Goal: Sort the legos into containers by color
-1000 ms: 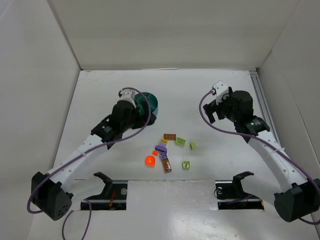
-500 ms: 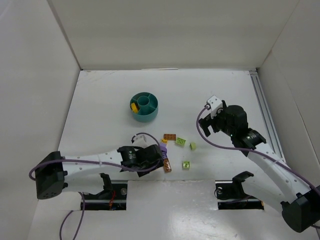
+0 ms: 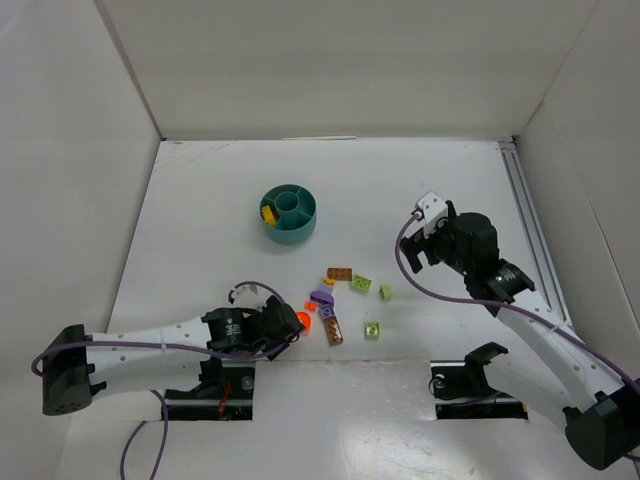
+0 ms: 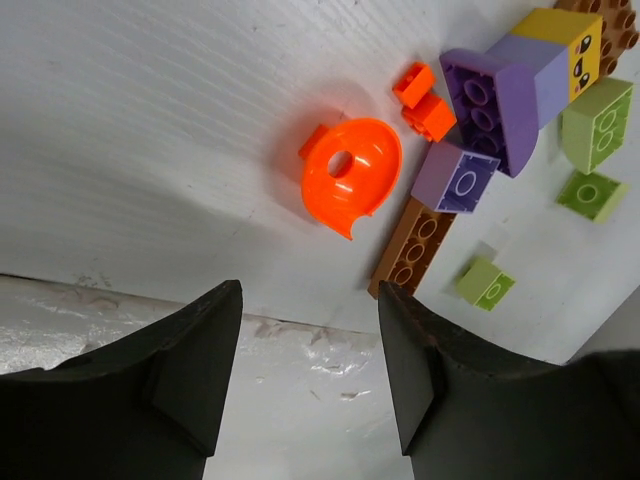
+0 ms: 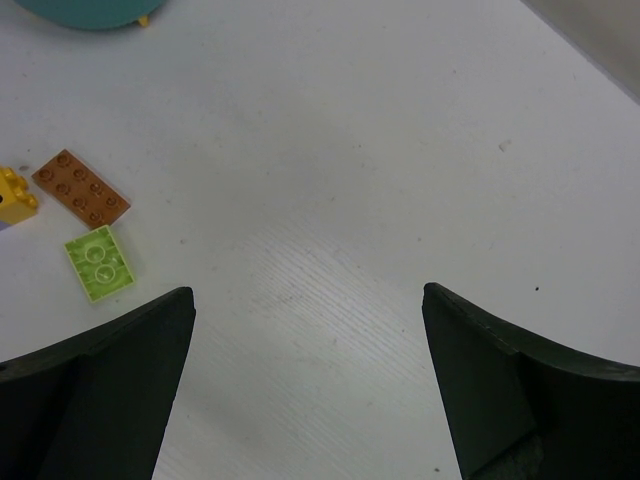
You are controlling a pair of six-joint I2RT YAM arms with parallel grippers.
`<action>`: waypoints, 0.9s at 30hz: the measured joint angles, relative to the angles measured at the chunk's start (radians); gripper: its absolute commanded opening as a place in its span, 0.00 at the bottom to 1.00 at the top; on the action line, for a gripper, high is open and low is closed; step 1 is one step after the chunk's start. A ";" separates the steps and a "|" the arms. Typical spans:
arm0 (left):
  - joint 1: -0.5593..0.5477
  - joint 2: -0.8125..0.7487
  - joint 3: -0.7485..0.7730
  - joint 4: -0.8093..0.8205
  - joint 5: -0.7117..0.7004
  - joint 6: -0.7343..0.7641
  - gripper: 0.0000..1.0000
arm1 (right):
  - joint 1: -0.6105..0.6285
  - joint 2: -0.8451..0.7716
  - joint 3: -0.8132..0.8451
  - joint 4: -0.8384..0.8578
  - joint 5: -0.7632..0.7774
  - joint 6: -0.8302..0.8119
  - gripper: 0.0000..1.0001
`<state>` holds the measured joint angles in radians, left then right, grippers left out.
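Note:
The teal dish [image 3: 289, 213] stands at the back left of centre with a yellow lego [image 3: 268, 212] in a left section. The other legos lie in a loose group in the middle: brown plate [image 3: 339, 273], lime green ones [image 3: 361, 285], purple [image 3: 322, 297], long brown [image 3: 332, 328]. An orange round piece [image 3: 301, 320] [image 4: 350, 185] lies at the group's left. My left gripper [image 3: 288, 326] [image 4: 310, 330] is low beside it, open, nothing between its fingers. My right gripper [image 3: 428, 238] [image 5: 310, 330] hovers wide open over bare table right of the group.
White walls enclose the table on three sides. A metal rail [image 3: 525, 220] runs along the right edge. The table's front seam [image 4: 300, 325] lies just under my left fingers. Two small orange bricks [image 4: 425, 100] sit between the round piece and the purple legos.
My left arm swung from over the teal dish down to the front, beside the orange round piece, its jaws narrowing. The yellow lego now shows in the dish. The right arm dropped slightly.

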<state>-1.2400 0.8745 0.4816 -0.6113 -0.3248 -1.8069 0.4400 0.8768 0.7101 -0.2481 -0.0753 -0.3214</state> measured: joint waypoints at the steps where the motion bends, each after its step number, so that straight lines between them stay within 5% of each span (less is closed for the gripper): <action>1: 0.000 -0.010 -0.007 0.000 -0.010 -0.005 0.51 | 0.000 0.004 -0.001 0.001 0.000 -0.001 1.00; 7: 0.000 0.048 -0.011 0.019 -0.065 -0.032 0.39 | 0.000 0.024 -0.005 0.006 0.000 -0.003 1.00; 27: 0.038 0.173 -0.079 0.214 -0.193 -0.047 0.32 | 0.000 0.016 -0.005 0.008 0.030 -0.005 1.00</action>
<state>-1.2022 1.0477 0.4030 -0.3977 -0.5175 -1.8538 0.4400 0.8925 0.7048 -0.2398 -0.0456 -0.3260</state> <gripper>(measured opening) 0.346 0.995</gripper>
